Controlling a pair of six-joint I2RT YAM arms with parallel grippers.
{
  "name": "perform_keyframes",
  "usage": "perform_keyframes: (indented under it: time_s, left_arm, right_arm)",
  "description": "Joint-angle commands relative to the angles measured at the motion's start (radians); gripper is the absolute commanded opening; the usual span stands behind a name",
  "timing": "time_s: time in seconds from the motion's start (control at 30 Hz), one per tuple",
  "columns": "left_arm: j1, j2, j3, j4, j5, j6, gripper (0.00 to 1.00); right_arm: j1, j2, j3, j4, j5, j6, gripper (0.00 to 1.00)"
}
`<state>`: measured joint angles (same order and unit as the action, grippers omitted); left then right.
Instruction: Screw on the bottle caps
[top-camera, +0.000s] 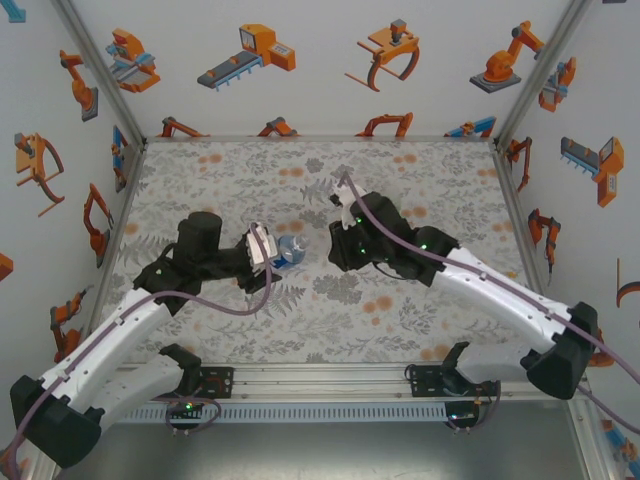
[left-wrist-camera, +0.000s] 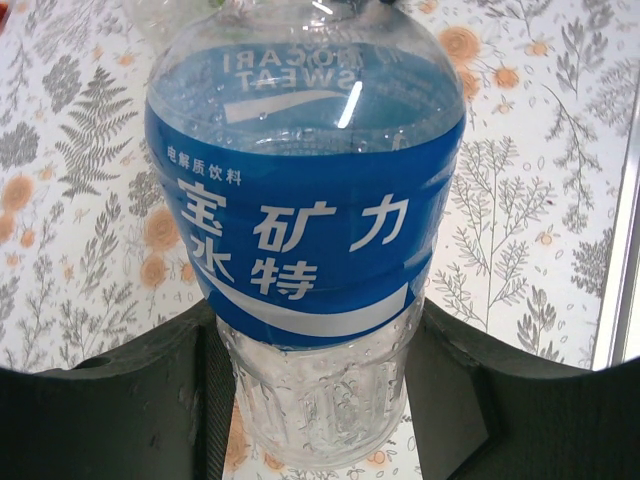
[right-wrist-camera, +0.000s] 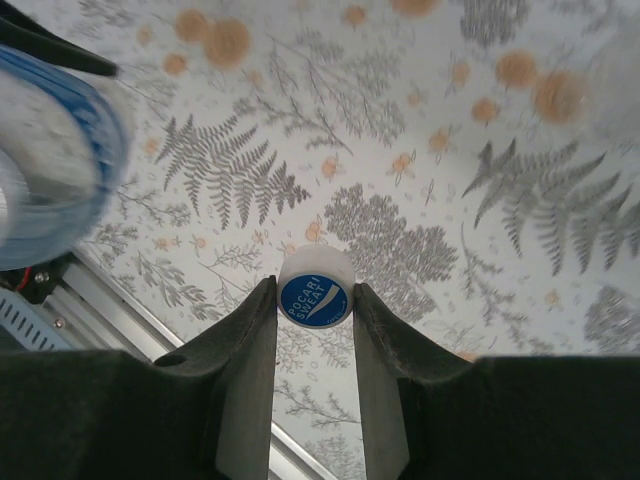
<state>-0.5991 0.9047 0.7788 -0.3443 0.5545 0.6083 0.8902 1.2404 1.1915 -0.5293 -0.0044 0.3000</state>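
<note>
Blue-labelled bottle (left-wrist-camera: 305, 240) is gripped at its lower body by left gripper (left-wrist-camera: 318, 400); cap (right-wrist-camera: 314, 298) is pinched in right gripper (right-wrist-camera: 314, 312), near the bottle's right. Cap should be squared over the bottle mouth before turning, bottle kept steady

bottle (right-wrist-camera: 45, 170) left of cap (right-wrist-camera: 314, 297), both above table (right-wrist-camera: 430, 210)

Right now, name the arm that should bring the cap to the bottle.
Right. The right gripper is shut on the cap, while the left gripper is occupied clamping the blue-labelled bottle.
</note>
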Motion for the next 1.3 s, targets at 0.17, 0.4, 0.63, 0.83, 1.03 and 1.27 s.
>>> perform_keyframes:
  time_s: [0.17,0.4,0.63,0.83,1.03,1.27]
  left_arm:
    - [-0.037,-0.012,0.002,-0.06,0.051,0.162,0.0]
    - [-0.045,-0.016,-0.001,-0.071,0.06,0.188,0.0]
    - [-0.047,-0.01,0.002,-0.081,0.074,0.192,0.0]
    - [-0.049,-0.012,0.006,-0.081,0.08,0.188,0.0]
    - [-0.049,0.005,0.025,-0.091,0.08,0.16,0.0]
    - [-0.05,0.003,0.027,-0.09,0.081,0.158,0.0]
  right_arm:
    - [-0.001,-0.113,0.087,0.031,-0.294,-0.27,0.22]
    - [-0.001,-0.089,0.116,0.055,-0.477,-0.372,0.23]
    - [0.001,-0.045,0.147,0.055,-0.509,-0.455,0.23]
    - [0.002,-0.024,0.151,0.043,-0.563,-0.515,0.22]
    - [0.006,-0.012,0.155,0.006,-0.571,-0.551,0.21]
    - [0.01,0.002,0.165,-0.025,-0.568,-0.571,0.2]
